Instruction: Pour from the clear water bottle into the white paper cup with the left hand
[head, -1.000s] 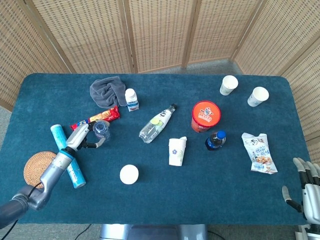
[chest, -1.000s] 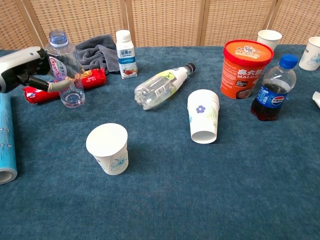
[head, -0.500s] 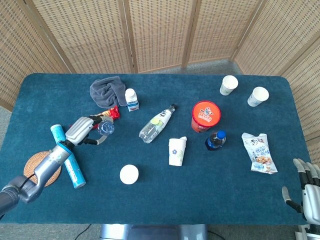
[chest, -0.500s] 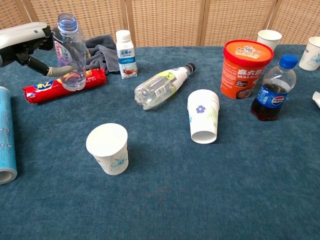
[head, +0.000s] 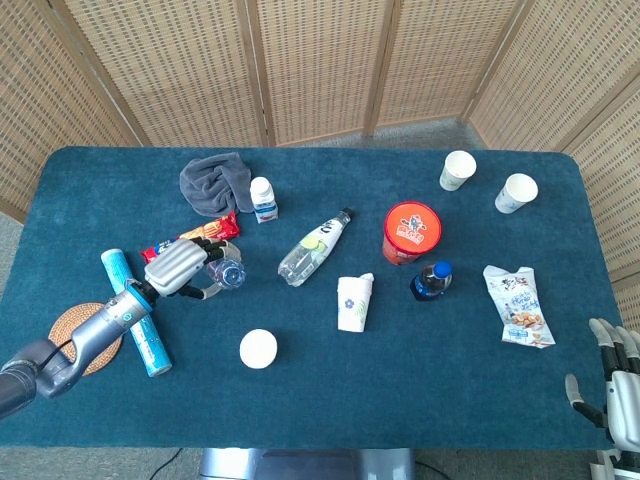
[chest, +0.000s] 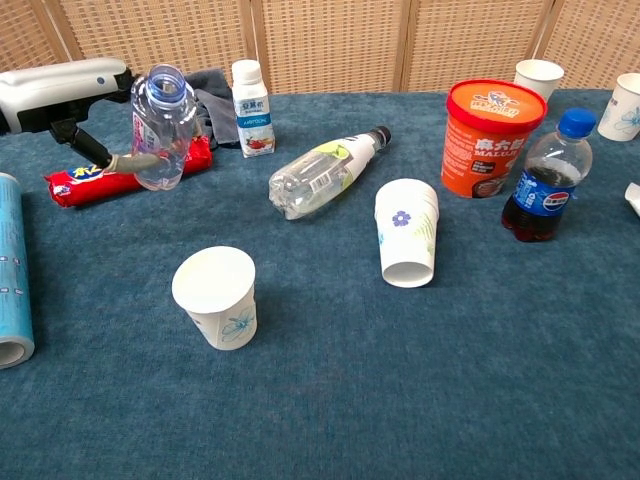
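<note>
My left hand (chest: 70, 85) held the clear water bottle (chest: 162, 125) off the bench (chest: 420, 380), fingers (chest: 125, 160) wrapped round its body, open neck tilting. The white paper cup (chest: 215, 296) stood below, nearer me, well apart.

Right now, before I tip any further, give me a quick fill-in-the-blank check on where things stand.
1. The clear water bottle is held by the ____ hand.
2. The bottle's mouth is ____, with no cap on it.
3. The white paper cup stands upright on the ____ tablecloth.
4. The bottle with the lime label lies on its ____.

Missing words: left; open; blue; side
</note>
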